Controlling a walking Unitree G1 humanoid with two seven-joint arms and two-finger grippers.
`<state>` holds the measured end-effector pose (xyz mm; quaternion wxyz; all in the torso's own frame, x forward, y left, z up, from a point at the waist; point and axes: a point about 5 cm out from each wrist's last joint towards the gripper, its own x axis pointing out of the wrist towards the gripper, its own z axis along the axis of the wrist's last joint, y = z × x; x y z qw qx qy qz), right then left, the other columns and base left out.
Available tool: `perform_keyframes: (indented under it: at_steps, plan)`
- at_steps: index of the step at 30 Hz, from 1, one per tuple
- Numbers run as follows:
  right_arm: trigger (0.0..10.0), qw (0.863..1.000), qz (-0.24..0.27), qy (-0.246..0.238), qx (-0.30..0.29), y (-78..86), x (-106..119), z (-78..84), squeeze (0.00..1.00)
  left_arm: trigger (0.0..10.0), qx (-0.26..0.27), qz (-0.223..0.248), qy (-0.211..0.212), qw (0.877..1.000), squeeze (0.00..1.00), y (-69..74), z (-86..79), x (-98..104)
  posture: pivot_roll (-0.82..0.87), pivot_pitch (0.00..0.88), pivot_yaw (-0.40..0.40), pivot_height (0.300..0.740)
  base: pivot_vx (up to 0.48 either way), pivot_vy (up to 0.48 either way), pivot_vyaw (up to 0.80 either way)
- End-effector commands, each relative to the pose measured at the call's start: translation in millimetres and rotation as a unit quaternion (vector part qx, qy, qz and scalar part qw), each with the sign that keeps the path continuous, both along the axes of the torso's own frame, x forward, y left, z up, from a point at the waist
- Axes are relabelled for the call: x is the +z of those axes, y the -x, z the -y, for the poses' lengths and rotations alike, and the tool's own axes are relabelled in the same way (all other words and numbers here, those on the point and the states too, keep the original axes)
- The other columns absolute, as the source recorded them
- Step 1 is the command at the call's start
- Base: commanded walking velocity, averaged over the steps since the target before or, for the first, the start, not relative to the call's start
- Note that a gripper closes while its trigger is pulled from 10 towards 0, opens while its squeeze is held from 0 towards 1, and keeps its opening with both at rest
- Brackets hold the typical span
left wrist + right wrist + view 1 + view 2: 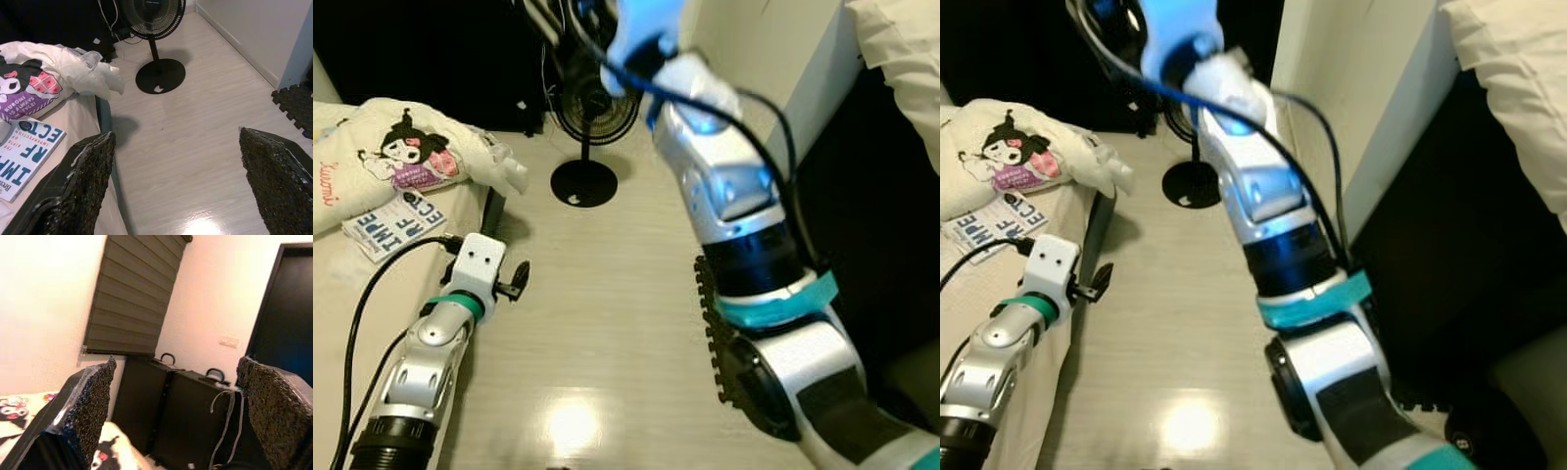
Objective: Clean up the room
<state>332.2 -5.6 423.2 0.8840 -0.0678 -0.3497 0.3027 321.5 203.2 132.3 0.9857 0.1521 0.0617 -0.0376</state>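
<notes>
The left gripper (176,181) hung low over the pale wooden floor (607,323), its two black fingers (78,191) spread wide with nothing between them. At about ten o'clock from it, on the beige bed (333,294), lay a white book with blue lettering (393,221), and just beyond that a cream pillow printed with a black-haired cartoon character (401,147). A black pedestal fan (587,147) stood on the floor at one o'clock. The right gripper (176,411) was raised high, fingers (88,406) likewise parted and empty, facing two black suitcases (186,411) under a dark slatted window blind (137,293).
</notes>
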Motion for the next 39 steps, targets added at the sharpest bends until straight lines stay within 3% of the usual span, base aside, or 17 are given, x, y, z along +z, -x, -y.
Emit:
perform_keyframes:
  at_steps: [1, 5, 7, 8, 10, 11, 13, 15, 16, 31, 39]
  plan:
    - [10.0, 1.0, -0.006, -0.01, -0.008, -3.9, 6.8, 9.7, 0.0, 10.0, 0.002, -0.016, 0.003, 1.0, 0.0, 4.4, 0.4, -7.4, 0.2, 0.108, 0.014, 0.74, 0.0, 0.0, 0.0]
    - [10.0, 1.0, -0.006, -0.014, -0.019, -7.1, 11.0, 17.0, 0.0, 10.0, 0.002, -0.017, 0.004, 1.0, 0.0, 5.5, 0.6, -8.1, 0.2, 0.108, 0.014, 0.74, 0.0, 0.0, 0.0]
    - [10.0, 0.998, -0.022, -0.044, -0.045, -17.8, 18.9, 41.2, 0.0, 10.0, 0.003, -0.02, 0.005, 1.0, 0.0, 8.2, 0.2, -8.5, 0.2, 0.115, 0.005, 0.74, 0.0, 0.0, 0.0]
    - [10.0, 0.998, -0.022, -0.044, -0.045, -17.8, 18.9, 41.2, 0.0, 10.0, 0.003, -0.02, 0.005, 1.0, 0.0, 8.2, 0.2, -8.5, 0.2, 0.115, 0.005, 0.74, 0.0, 0.0, 0.0]
    - [10.0, 0.995, -0.034, -0.073, -0.06, -24.5, 24.0, 60.5, 0.0, 10.0, 0.003, -0.021, 0.007, 1.0, 0.0, 9.1, 0.7, -8.4, 0.2, 0.115, 0.0, 0.74, 0.0, 0.0, 0.0]
    - [10.0, 0.995, -0.034, -0.073, -0.06, -24.5, 24.0, 60.5, 0.0, 10.0, 0.003, -0.021, 0.007, 1.0, 0.0, 9.1, 0.7, -8.4, 0.2, 0.115, 0.0, 0.74, 0.0, 0.0, 0.0]
    - [10.0, 0.991, -0.042, -0.103, -0.07, -27.3, 27.5, 76.2, 0.0, 10.0, 0.003, -0.022, 0.008, 1.0, 0.0, 9.7, 1.0, -8.7, 0.2, 0.116, -0.001, 0.74, 0.0, 0.0, 0.0]
    - [10.0, 0.991, -0.042, -0.103, -0.07, -27.3, 27.5, 76.2, 0.0, 10.0, 0.003, -0.022, 0.008, 1.0, 0.0, 9.7, 1.0, -8.7, 0.2, 0.116, -0.001, 0.74, 0.0, 0.0, 0.0]
    - [10.0, 0.989, -0.045, -0.12, -0.078, -28.3, 29.9, 86.3, 0.0, 10.0, 0.003, -0.022, 0.009, 1.0, 0.0, 10.6, 0.7, -9.1, 0.2, 0.116, -0.001, 0.74, 0.0, 0.0, 0.0]
    - [10.0, 0.982, -0.042, -0.167, -0.077, -25.2, 36.9, 105.0, 0.0, 10.0, 0.007, -0.023, 0.011, 1.0, 0.0, 13.9, -1.2, -8.1, 0.2, 0.116, -0.002, 0.74, 0.0, 0.0, 0.0]
    - [10.0, 0.978, -0.067, -0.183, -0.08, -25.8, 16.7, 115.6, 0.0, 10.0, 0.009, -0.027, 0.01, 1.0, 0.0, 16.9, -4.0, -9.5, 0.2, 0.112, 0.0, 0.74, 0.0, 0.0, 0.0]
